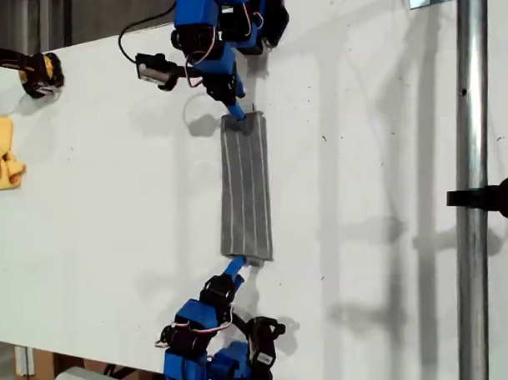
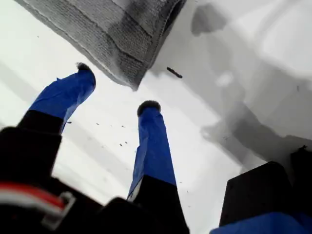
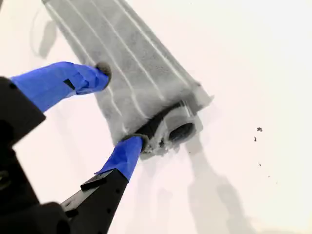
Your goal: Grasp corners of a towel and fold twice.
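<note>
Blue-taped fingers (image 3: 73,80) of the second gripper (image 1: 236,263) stand partly open at the bottom of the exterior view, gripping nothing. In the second wrist view this gripper (image 3: 118,108) has one tip above the layered short end of the towel (image 3: 131,73). The other tip sits over the striped top face. Neither tip touches the cloth.

Towel (image 1: 247,186): dark grey with thin white stripes, folded into a long narrow strip. It lies flat on the white table (image 1: 387,203) near the middle of the exterior view. Its long axis runs between the two arms. Stacked fold edges show at the end by the second gripper, and one layer gapes open there.

First gripper (image 1: 234,113): reaches in from the top of the exterior view, at the far short end of the strip, on the corner toward the exterior view's left. In the first wrist view its jaws are parted (image 2: 117,88) with bare table between them. A towel corner (image 2: 130,80) lies just beyond the tips. Contact is not visible. A small dark speck (image 2: 174,72) sits on the table just beside that corner.

Farther out: a yellow cloth (image 1: 3,152) lies bunched at the exterior view's left edge, well apart from the towel. A metal pole (image 1: 469,247) runs top to bottom along the exterior view's right side.
</note>
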You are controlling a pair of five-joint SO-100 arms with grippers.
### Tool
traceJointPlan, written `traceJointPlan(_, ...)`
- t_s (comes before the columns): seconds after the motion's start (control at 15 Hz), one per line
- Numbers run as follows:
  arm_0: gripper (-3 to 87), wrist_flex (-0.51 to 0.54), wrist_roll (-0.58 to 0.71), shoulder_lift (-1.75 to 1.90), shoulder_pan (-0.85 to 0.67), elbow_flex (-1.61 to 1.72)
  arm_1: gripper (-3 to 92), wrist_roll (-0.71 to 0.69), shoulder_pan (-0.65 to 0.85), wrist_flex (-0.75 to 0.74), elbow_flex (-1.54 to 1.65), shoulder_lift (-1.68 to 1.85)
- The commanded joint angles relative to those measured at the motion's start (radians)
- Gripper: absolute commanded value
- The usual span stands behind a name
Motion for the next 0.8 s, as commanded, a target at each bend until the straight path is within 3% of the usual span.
traceJointPlan(0.0,19.0,0.002,-0.012,0.337,-0.02,0.169,22.5,-0.006,0.0,0.152,-0.066,0.262)
traceJointPlan(0.07,17.8,0.006,-0.043,0.503,-0.018,0.285,22.0,-0.002,-0.005,0.215,-0.064,0.405)
traceJointPlan(0.2,14.8,-0.021,-0.074,0.927,-0.011,0.572,21.8,0.021,-0.038,0.189,0.0,0.565)
traceJointPlan(0.27,13.0,0.0,-0.072,1.23,-0.002,0.733,21.8,0.029,-0.037,0.178,0.023,0.598)
traceJointPlan(0.33,12.7,0.087,-0.104,1.359,0.006,0.802,21.6,0.029,-0.023,0.163,0.046,0.649)
traceJointPlan(0.47,12.7,0.097,-0.117,1.358,0.02,0.85,22.1,0.028,0.008,0.156,0.117,0.749)
traceJointPlan(0.73,12.1,0.075,-0.13,1.358,0.014,0.899,25.8,0.046,0.028,0.018,0.144,0.426)
